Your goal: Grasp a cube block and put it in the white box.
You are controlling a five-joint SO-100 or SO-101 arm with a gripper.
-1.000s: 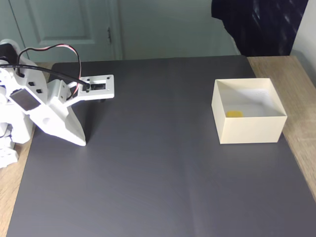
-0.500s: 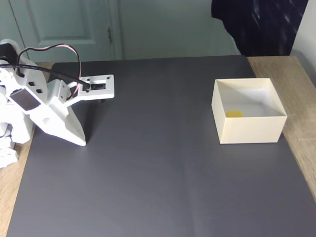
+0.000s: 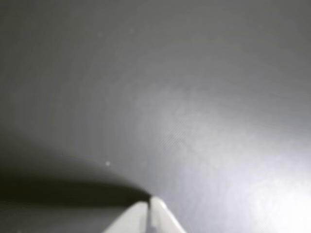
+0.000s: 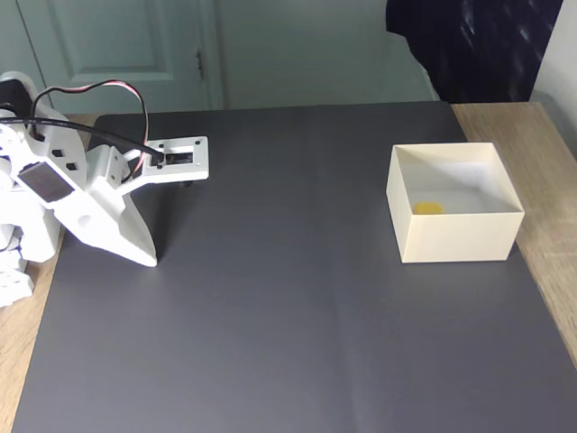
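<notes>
The white box [image 4: 453,236] stands on the right side of the dark mat in the fixed view. A sliver of the yellow cube block [image 4: 427,208] shows inside it, just above the near wall. My white gripper [image 4: 149,259] rests far to the left, tip down on the mat, shut with nothing in it. The wrist view has the two fingertips [image 3: 146,206] pressed together at the bottom edge, over bare mat.
The dark grey mat [image 4: 288,307] covers most of the wooden table [image 4: 550,216]. A door and a dark cloth lie behind the table. The arm's body and wires sit at the left edge [image 4: 36,180].
</notes>
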